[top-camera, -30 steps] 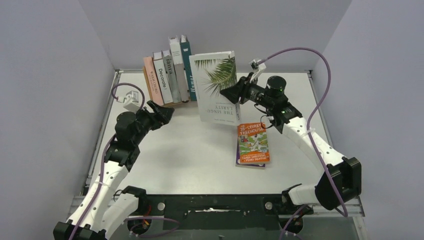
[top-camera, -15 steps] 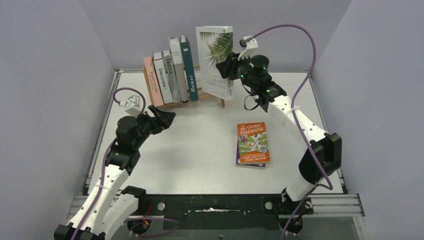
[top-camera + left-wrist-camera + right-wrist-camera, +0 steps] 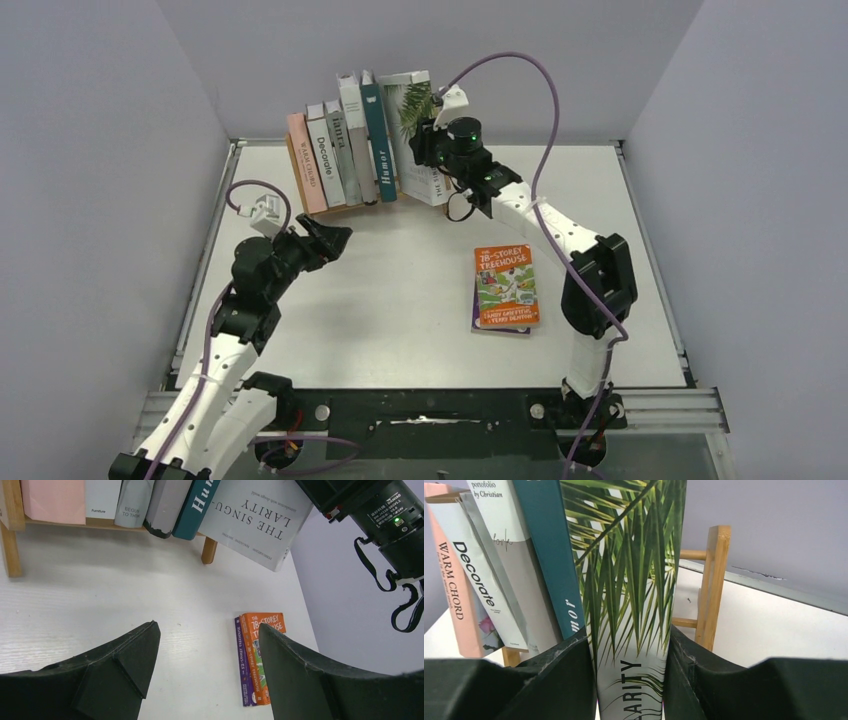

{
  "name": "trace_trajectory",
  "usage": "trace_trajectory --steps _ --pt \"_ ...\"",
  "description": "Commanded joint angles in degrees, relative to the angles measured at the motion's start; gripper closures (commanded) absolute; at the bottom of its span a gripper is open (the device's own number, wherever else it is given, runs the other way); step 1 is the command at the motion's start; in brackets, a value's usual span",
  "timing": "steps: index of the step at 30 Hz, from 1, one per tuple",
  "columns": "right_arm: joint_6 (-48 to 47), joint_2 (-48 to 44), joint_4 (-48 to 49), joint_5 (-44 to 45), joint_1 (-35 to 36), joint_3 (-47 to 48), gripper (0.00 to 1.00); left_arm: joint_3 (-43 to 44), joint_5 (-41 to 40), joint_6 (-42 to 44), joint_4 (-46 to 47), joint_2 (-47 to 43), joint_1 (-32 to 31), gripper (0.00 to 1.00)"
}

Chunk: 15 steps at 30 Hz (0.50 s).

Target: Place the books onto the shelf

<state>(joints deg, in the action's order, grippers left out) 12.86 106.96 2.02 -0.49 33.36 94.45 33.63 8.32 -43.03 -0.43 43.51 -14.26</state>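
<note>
The light-wood shelf [image 3: 343, 210] stands at the back of the table and holds a pink book [image 3: 303, 165], "Decorate" [image 3: 322, 160], a grey one [image 3: 350, 130] and teal "Humor" [image 3: 378, 140]. My right gripper [image 3: 425, 140] is shut on the white palm-leaf book [image 3: 422, 186], spine between its fingers [image 3: 628, 635]. It holds the book tilted against the teal one. In the left wrist view this book [image 3: 255, 515] sticks out past the shelf leg [image 3: 209, 551]. An orange paperback [image 3: 506, 285] lies flat on a purple one [image 3: 241, 665]. My left gripper [image 3: 335, 235] hangs open and empty in front of the shelf.
The shelf's right ladder end [image 3: 711, 585] stands just right of the held book, with a gap between them. Grey walls close in the table at the back and both sides. The right arm's purple cable [image 3: 545, 110] arcs above the table's back right.
My right arm has swung the palm-leaf book back and left, from above mid-table to the shelf beside the teal book. The left arm has barely moved.
</note>
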Motion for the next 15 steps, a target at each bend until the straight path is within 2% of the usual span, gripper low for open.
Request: trace_trajectory --steps 1,15 --pt "-2.5 1.1 7.6 5.1 1.8 4.3 0.99 -0.7 0.7 -0.1 3.5 -1.7 0.1 0.28" --pt "-2.8 10.4 15.1 8.2 4.7 8.2 0.97 -2.0 0.2 0.0 2.9 -2.8 0.2 0.28"
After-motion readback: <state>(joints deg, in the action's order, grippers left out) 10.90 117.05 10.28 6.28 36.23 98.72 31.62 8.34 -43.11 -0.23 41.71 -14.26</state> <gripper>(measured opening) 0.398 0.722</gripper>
